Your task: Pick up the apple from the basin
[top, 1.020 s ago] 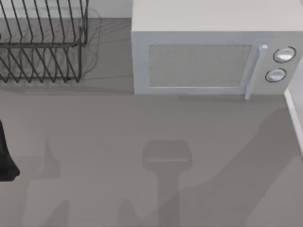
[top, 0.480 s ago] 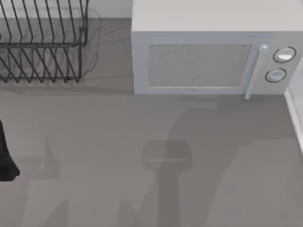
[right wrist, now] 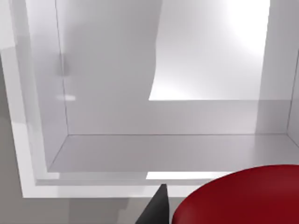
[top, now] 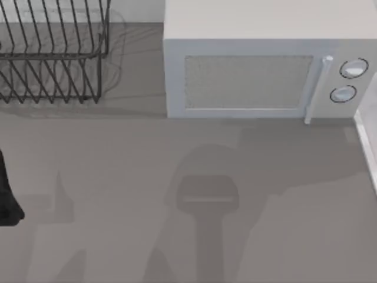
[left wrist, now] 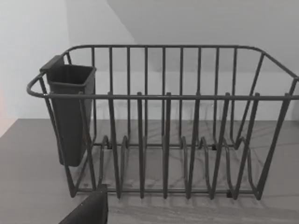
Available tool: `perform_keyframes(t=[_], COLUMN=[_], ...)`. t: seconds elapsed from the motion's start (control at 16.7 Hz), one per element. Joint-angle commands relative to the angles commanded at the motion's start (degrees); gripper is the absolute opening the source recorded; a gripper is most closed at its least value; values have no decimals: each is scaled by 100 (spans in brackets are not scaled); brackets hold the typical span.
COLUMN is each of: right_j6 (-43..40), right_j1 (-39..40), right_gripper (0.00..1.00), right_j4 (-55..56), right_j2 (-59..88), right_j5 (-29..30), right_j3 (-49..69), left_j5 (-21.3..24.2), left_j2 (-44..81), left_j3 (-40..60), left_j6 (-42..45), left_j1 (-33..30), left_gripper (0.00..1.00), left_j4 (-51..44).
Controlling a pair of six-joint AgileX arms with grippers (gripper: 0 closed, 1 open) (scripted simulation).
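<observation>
Apple (right wrist: pixel 238 196) sits right at the right gripper's fingertip (right wrist: pixel 156 207), above the white basin (right wrist: pixel 32 154) — looks lifted out, though jaw state can't be told. Left arm (top: pixel 7 194) parked at table's left edge.

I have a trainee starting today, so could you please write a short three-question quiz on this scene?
1. True or false: the microwave door stands open.
2. In the right wrist view, the red apple shows close to the camera, in front of which thing? A) the dish rack B) the white basin C) the microwave
3. Fill in: the dark cup hanging on the dish rack holds ____.

Key:
1. False; the door is shut, its handle beside the two knobs.
2. B; the basin lies beyond the apple.
3. Nothing that can be seen; the cup looks empty from this angle.
</observation>
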Motion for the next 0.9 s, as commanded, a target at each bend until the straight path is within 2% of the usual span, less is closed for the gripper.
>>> perform_keyframes(t=[0.18, 0.3, 0.72, 0.9], right_j6=[214, 643, 3125, 3724], right_j1=[209, 643, 3189, 3789], right_gripper=[0, 0, 0, 0], right_j4=[34, 107, 540, 688], right_j2=[-113, -334, -1552, -1934], right_j5=[5, 14, 61, 76], right_j3=[-177, -518, -2343, -2906], left_j5=[0, 0, 0, 0], left_j2=[0, 0, 0, 0], left_j3=[0, 0, 0, 0], left_j6=[0, 0, 0, 0], left_j1=[0, 0, 0, 0], left_gripper=[100, 100, 100, 100], left_j4=[0, 0, 0, 0])
